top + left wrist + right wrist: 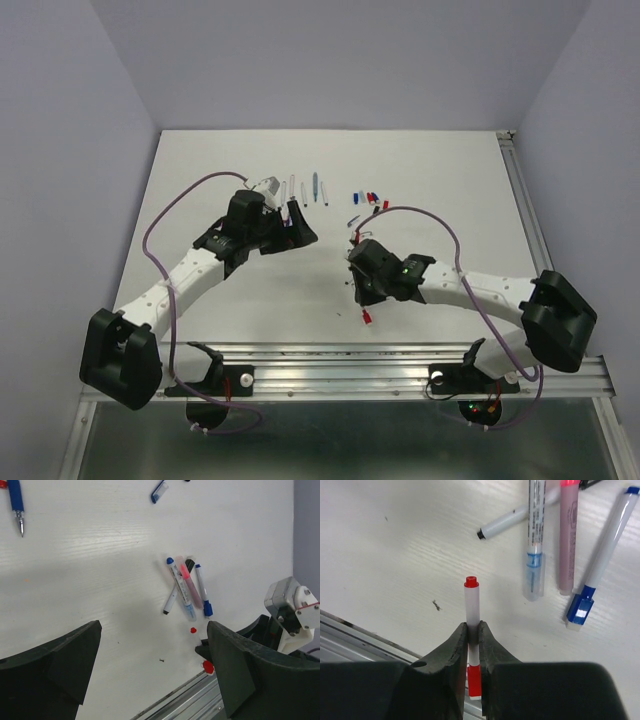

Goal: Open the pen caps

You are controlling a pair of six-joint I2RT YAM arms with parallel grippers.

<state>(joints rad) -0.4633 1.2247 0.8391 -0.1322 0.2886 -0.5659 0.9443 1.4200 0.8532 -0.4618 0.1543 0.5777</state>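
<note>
The right gripper [471,628] pinches 1 red pen [471,600] mid-barrel near the table [395,545] front edge, its cap [474,680] on, while the left gripper [153,630] hangs spread wide; next, I judge, it must grasp that cap and pull.

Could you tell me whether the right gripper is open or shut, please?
Shut on the red-tipped pen: the jaws of the right gripper press both sides of its white barrel.
</note>
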